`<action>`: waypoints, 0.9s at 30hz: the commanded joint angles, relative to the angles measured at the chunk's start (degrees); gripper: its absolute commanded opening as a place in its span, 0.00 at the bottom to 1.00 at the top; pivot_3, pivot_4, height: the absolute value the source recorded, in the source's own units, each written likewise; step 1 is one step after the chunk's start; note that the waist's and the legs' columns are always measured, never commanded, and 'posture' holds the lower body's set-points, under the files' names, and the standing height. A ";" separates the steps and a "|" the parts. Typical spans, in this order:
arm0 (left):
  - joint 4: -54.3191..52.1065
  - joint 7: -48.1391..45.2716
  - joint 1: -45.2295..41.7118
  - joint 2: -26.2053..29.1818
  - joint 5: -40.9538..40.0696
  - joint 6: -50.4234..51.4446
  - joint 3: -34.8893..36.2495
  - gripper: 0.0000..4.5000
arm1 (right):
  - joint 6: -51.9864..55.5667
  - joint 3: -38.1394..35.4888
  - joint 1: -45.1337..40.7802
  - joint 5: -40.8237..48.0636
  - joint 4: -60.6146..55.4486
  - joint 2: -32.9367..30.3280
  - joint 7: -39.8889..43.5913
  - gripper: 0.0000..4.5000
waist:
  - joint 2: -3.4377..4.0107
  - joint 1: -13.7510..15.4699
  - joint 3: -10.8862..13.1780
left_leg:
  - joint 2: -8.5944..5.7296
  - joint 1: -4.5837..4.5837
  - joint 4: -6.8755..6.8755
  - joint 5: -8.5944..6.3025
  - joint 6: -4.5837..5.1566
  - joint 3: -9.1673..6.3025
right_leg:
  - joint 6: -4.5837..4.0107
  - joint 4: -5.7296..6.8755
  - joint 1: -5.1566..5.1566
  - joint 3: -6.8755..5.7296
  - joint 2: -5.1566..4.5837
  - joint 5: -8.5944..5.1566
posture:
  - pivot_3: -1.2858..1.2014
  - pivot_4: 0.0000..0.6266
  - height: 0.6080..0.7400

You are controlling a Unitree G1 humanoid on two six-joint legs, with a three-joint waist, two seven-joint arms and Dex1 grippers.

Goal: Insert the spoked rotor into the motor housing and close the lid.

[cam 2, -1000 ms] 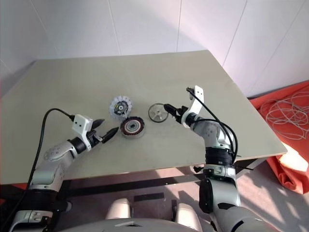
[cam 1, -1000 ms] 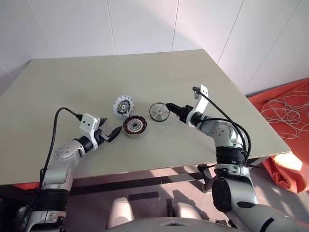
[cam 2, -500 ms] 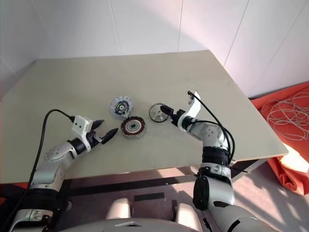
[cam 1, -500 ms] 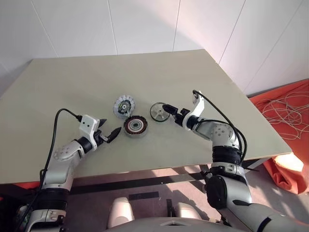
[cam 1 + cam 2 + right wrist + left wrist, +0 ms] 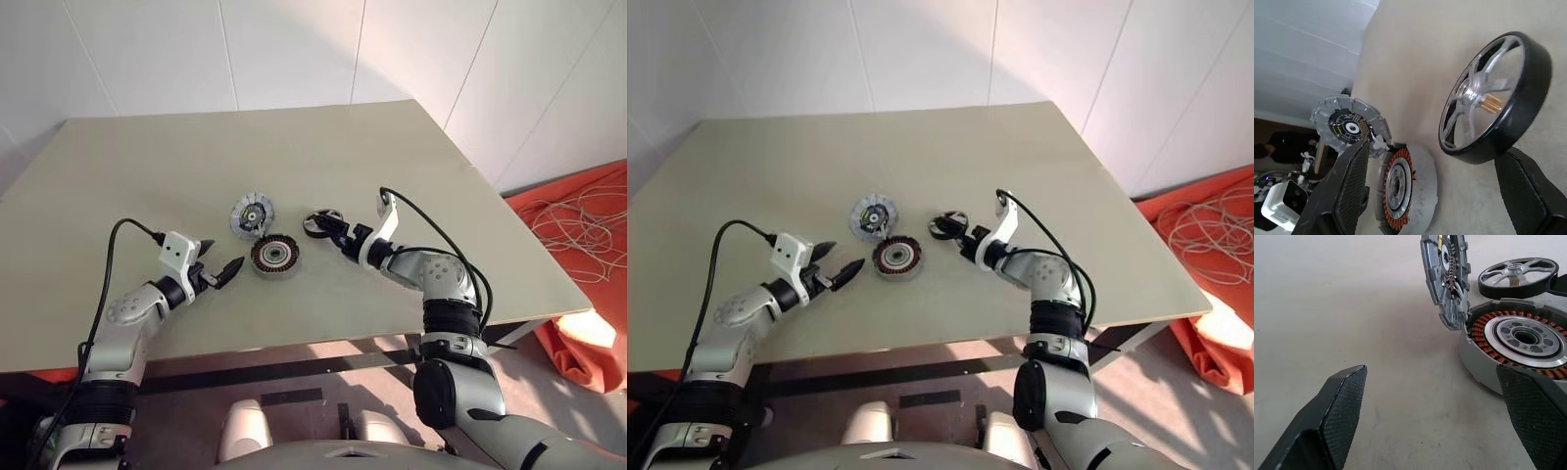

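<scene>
The spoked rotor (image 5: 319, 219), a black disc with a silver hub, lies tipped at a slant on the table right of centre. My right gripper (image 5: 329, 229) is open, and its fingertips reach the rotor's near rim. In the right wrist view the rotor (image 5: 1496, 98) sits just ahead of the two spread fingers (image 5: 1349, 188). The motor housing (image 5: 274, 256), with copper windings, rests to the rotor's left. The grey lid (image 5: 252, 214) is tilted up at the housing's far rim. My left gripper (image 5: 223, 258) is open and empty, a short way left of the housing (image 5: 1518, 340).
The olive table (image 5: 196, 157) has bare room all around the three parts. Its near edge runs just under my arms. An orange cloth with white cable (image 5: 578, 215) lies on the floor to the right. A person (image 5: 1273, 147) stands far off.
My right gripper has moved left toward the rotor and rolled, so its fingertips now stand at the rotor. The left gripper, the housing and the lid have stayed put, but the rotor has tipped.
</scene>
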 commanded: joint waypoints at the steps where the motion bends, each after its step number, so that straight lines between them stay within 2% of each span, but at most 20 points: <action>1: -1.76 0.24 -0.44 0.71 0.08 -0.70 0.70 1.00 | -1.73 0.85 -1.49 0.76 -0.01 0.23 0.25 0.99 | 0.00 0.00 0.00 | 0.00 0.00 0.00 0.00 0.00 0.00 | 0.00 0.00 0.00 0.00 0.00 0.00 | 0.52 0.00 1.00; 9: -2.43 0.75 -0.52 0.86 0.06 -0.19 0.75 1.00 | -4.97 0.40 -2.86 -1.10 3.70 -0.11 -4.27 0.99 | 0.00 -0.05 0.00 | 0.00 0.00 -0.01 0.01 -0.01 0.00 | 0.00 0.00 -0.01 0.00 0.00 0.00 | 0.52 0.00 1.00; 13: -4.05 1.36 -0.66 0.77 0.02 1.01 0.41 1.00 | -6.12 0.40 -3.23 -1.11 4.86 -0.30 -5.17 0.79 | 0.00 0.01 0.00 | 0.00 0.01 0.00 0.02 -0.04 0.00 | 0.00 0.01 0.00 -0.01 0.00 0.00 | 0.52 0.00 1.00; 19: -6.80 2.14 -0.34 0.91 -0.15 3.03 0.29 1.00 | -6.60 0.48 -3.44 -0.88 4.76 -0.57 -5.20 0.33 | 0.00 -0.06 0.00 | 0.00 -0.01 -0.05 0.02 -0.04 0.00 | 0.00 0.00 -0.03 -0.01 0.01 0.00 | 0.52 0.00 1.00; 27: -7.75 2.47 -0.51 0.84 -0.12 4.24 0.39 1.00 | -6.36 0.17 -3.98 -0.46 4.94 -0.94 -5.43 0.33 | 0.00 -0.05 0.00 | 0.00 -0.01 -0.06 0.02 -0.04 0.00 | -0.01 0.00 -0.04 -0.02 0.01 -0.01 | 0.52 0.00 1.00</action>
